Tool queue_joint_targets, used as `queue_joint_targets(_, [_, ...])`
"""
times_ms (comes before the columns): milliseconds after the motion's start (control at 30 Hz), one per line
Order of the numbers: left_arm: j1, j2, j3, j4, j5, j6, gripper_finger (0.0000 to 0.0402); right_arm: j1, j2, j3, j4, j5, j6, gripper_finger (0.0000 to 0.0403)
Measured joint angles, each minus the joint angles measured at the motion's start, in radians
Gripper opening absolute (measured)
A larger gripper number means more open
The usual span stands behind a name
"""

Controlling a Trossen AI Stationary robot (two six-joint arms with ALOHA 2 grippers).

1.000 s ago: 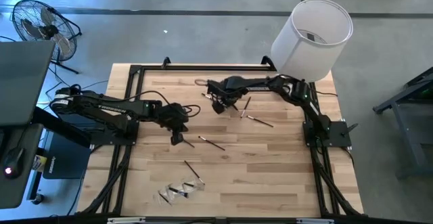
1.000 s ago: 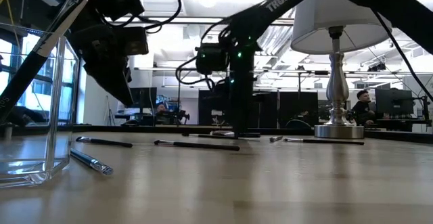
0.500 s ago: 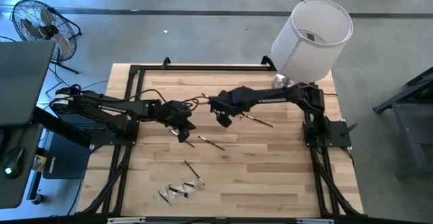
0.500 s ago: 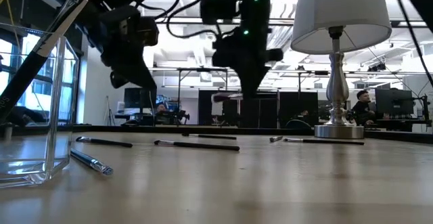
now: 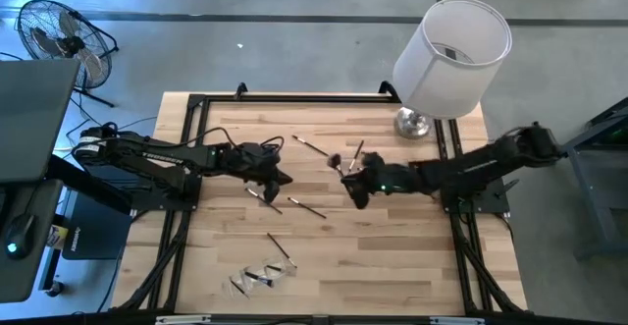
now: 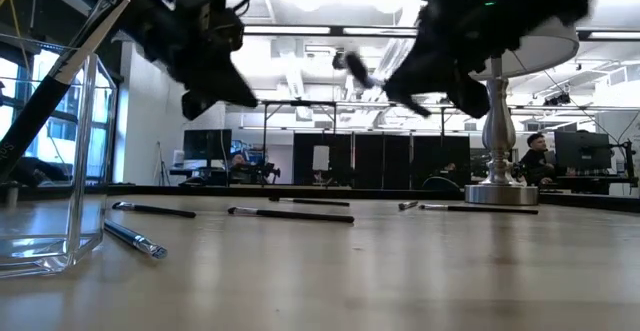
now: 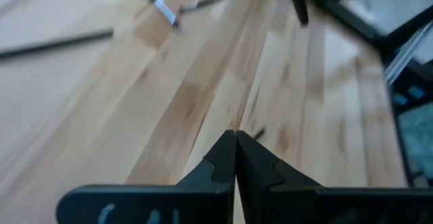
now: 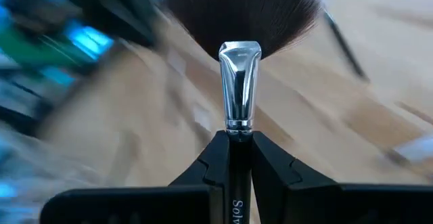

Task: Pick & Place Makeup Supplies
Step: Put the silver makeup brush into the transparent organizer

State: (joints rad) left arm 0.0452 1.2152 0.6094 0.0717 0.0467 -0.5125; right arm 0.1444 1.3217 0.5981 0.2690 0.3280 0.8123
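A fan brush [image 8: 240, 11] with a dark spread head and a silver ferrule is in my right gripper [image 5: 353, 178], which is shut on it over the table's middle right. In the low view the brush [image 6: 350, 66] hangs well above the wood. Several thin makeup brushes lie flat on the table: two at the far middle [image 5: 312, 146] [image 5: 358, 151], two at the centre [image 5: 263, 197] [image 5: 306, 207], one nearer [image 5: 280, 246]. My left gripper [image 5: 284, 179] hovers left of centre, shut with nothing between its fingers [image 7: 235, 146]. My right gripper pinches the fan brush's dark handle just behind the silver ferrule [image 8: 237, 137] between its two fingers. The brush lies along the fingers, its head sticking out past the fingertips. The fingers reach in from the table's right, slanting slightly down. The brush is lifted clear of the table.
A lamp with a white shade [image 5: 453, 50] stands on its metal base [image 5: 412, 124] at the far right corner. A clear plastic container stands near the front edge. The clear container [image 6: 50, 171] with a dark stick stands close to the low camera.
My right gripper has risen from the far middle of the table with the fan brush and drawn back toward the right edge, tipping from pointing down to nearly level. The brush has come up clear of the wood. My left gripper has tipped up and rolled, rising slightly.
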Motion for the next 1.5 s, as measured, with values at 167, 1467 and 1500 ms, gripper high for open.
queue_joint_targets(167, [0.000, 0.000, 0.000, 0.093, 0.000, 0.001, 0.0000, 0.092, 0.011, -0.256, 0.716, 0.103, -0.239, 0.0030])
queue_joint_targets(1467, [0.000, 0.000, 0.000, -0.219, 0.219, -0.217, 0.0000, 0.197, 0.939, 0.480, 1.259, -0.435, -0.674, 0.0032])
queue_joint_targets(1500, [0.000, 0.000, 0.000, -0.230, 0.225, -0.213, 0.0000, 0.197, 0.959, 0.510, 1.249, -0.444, -0.673, 0.0032])
